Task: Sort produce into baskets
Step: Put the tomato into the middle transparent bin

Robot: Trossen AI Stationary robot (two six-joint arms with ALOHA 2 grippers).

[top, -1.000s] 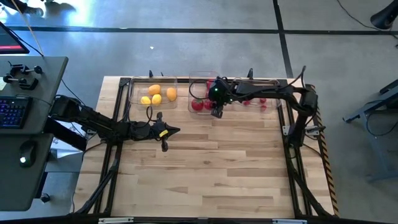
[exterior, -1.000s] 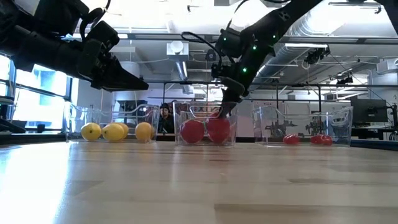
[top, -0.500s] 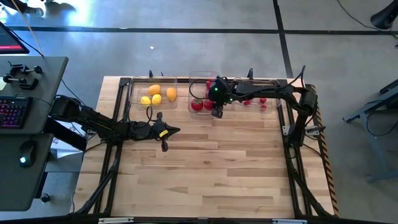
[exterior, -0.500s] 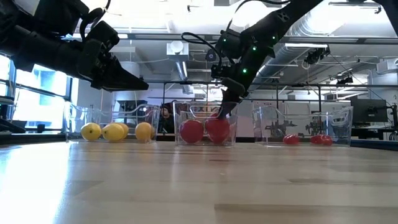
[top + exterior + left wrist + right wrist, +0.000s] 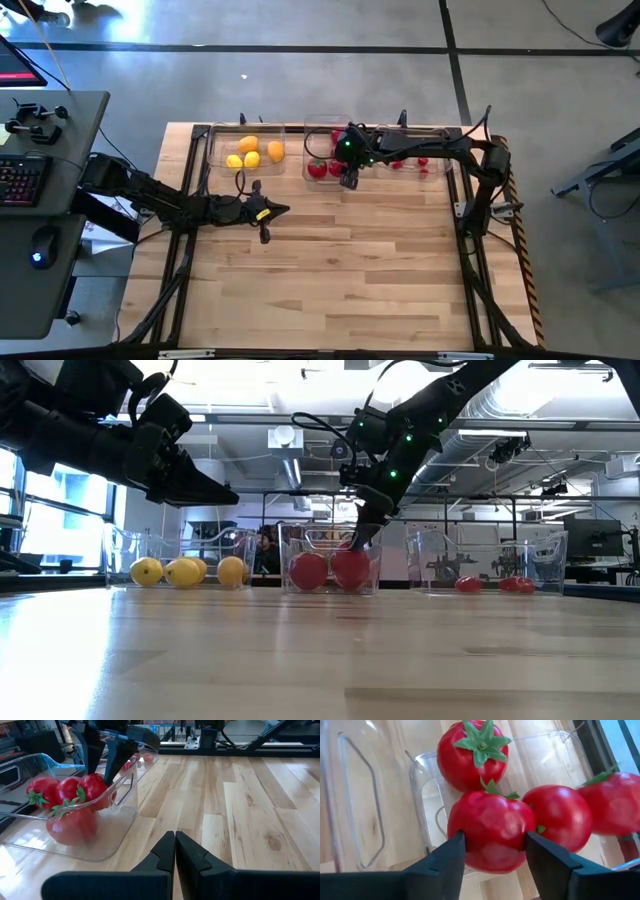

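From above, we see the right gripper (image 5: 347, 176) over the middle basket (image 5: 325, 124). At table height, it reaches among red fruit. Our right wrist shows a tomato (image 5: 491, 830) between parted fingers (image 5: 442, 862); grip uncertain.

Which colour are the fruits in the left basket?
Yellow and orange fruits, clearest in the high view.

this was a robotics lab or workshop. a butcher-block table (image 5: 330, 260) stood on a bare concrete floor (image 5: 300, 80) marked with dark tape lines. beside it was a desk (image 5: 45, 200) carrying a lit keyboard (image 5: 18, 180) and a mouse (image 5: 38, 258). the low view showed exposed ceiling ducts (image 5: 500, 400), strip lights and monitors (image 5: 592, 540).
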